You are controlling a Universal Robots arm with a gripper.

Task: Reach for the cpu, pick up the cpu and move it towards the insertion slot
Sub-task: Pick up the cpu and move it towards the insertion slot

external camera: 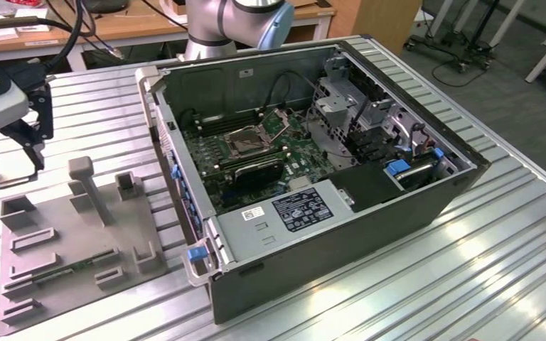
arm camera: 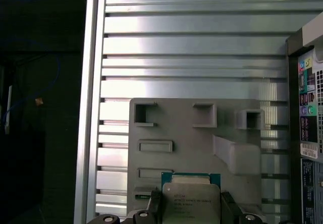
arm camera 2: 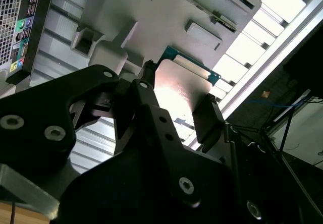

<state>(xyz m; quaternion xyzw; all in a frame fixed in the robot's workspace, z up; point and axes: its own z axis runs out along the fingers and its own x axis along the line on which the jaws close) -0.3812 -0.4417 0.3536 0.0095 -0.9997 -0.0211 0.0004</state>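
The silver-grey jointed arm with blue caps (external camera: 239, 18) is reaching toward the exterior view's left, its black two-fingered gripper (external camera: 9, 177) hanging downward, fingers (arm camera 2: 207, 115) clamping opposite edges of the silvery square cpu (arm camera: 191, 200).

Print on the cpu (arm camera: 191, 201) and the white sticker (external camera: 256, 213) cannot be made out.

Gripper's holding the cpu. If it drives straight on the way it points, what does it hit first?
Most likely the grey fixture: the gripper points down over it, jaws shut on the cpu, so the cpu would touch the fixture before the jaws do. How far above it the cpu sits is unclear.
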